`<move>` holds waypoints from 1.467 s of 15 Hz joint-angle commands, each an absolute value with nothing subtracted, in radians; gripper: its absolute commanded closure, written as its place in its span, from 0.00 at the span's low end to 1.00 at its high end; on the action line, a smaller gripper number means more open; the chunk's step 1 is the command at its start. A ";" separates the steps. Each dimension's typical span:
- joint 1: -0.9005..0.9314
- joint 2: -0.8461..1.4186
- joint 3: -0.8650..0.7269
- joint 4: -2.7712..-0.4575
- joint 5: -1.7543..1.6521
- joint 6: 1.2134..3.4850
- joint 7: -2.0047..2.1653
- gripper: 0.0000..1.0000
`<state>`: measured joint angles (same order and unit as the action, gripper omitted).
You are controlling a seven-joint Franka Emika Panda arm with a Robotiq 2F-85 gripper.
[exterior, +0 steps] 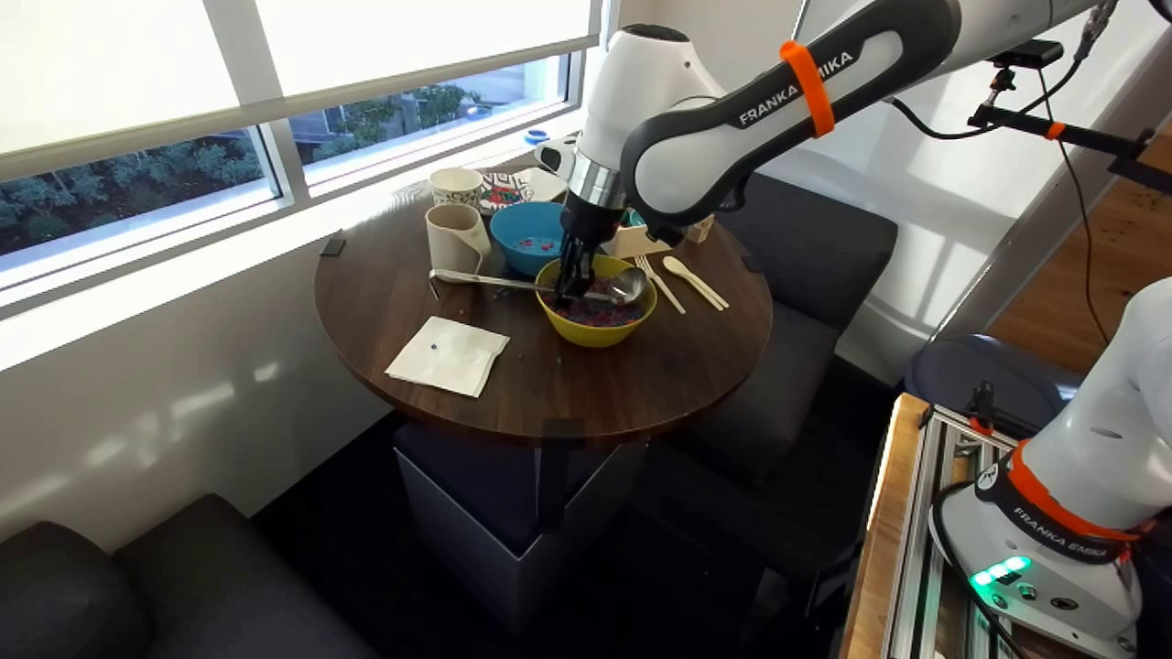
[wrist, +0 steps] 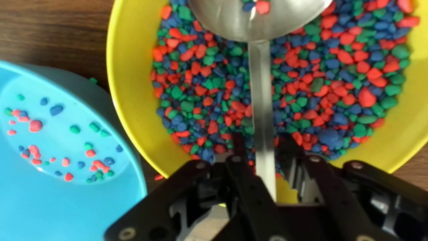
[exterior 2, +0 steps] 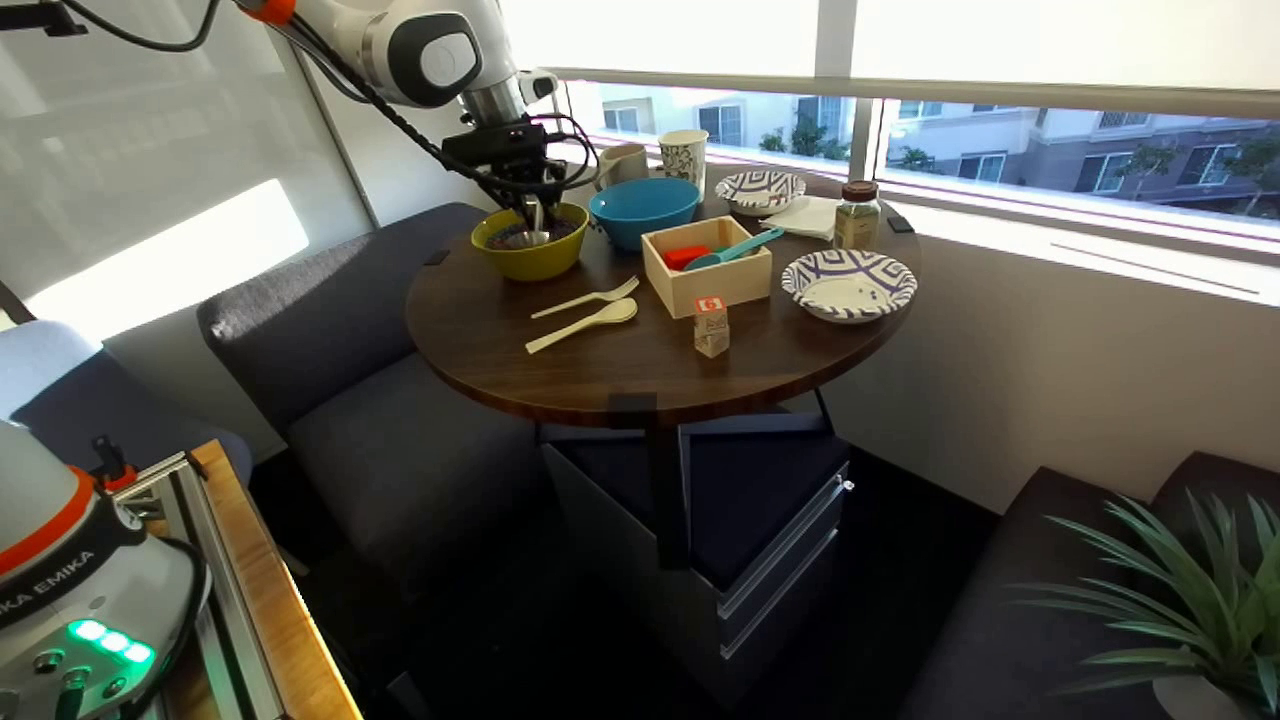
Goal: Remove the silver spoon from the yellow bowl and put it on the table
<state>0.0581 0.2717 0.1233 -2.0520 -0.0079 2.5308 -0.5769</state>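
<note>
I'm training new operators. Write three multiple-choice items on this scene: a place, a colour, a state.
1. The spoon handle runs
A under the napkin
B between the gripper fingers
C inside the wooden box

2. The pebbles in the yellow bowl are
A red, green and blue
B all white
C yellow and black

3. The blue bowl is
A upside down
B brimful
C sparsely strewn with pebbles

1 B: the wrist view shows a finger on either side.
2 A: those three colours mix there.
3 C: scattered pebbles show on its floor.
</note>
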 commanded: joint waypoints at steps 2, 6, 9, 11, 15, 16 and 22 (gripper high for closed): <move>0.059 0.273 0.130 -2.045 -0.057 2.497 -0.545 0.70; 0.060 0.268 0.127 -2.049 -0.075 2.494 -0.538 0.76; 0.059 0.264 0.127 -2.051 -0.085 2.496 -0.536 0.95; 0.059 0.262 0.127 -2.052 -0.090 2.497 -0.535 0.96; 0.056 0.259 0.128 -2.056 -0.091 2.500 -0.534 0.96; 0.055 0.258 0.130 -2.056 -0.087 2.501 -0.538 0.96; 0.051 0.228 0.140 -2.066 -0.068 2.524 -0.552 0.96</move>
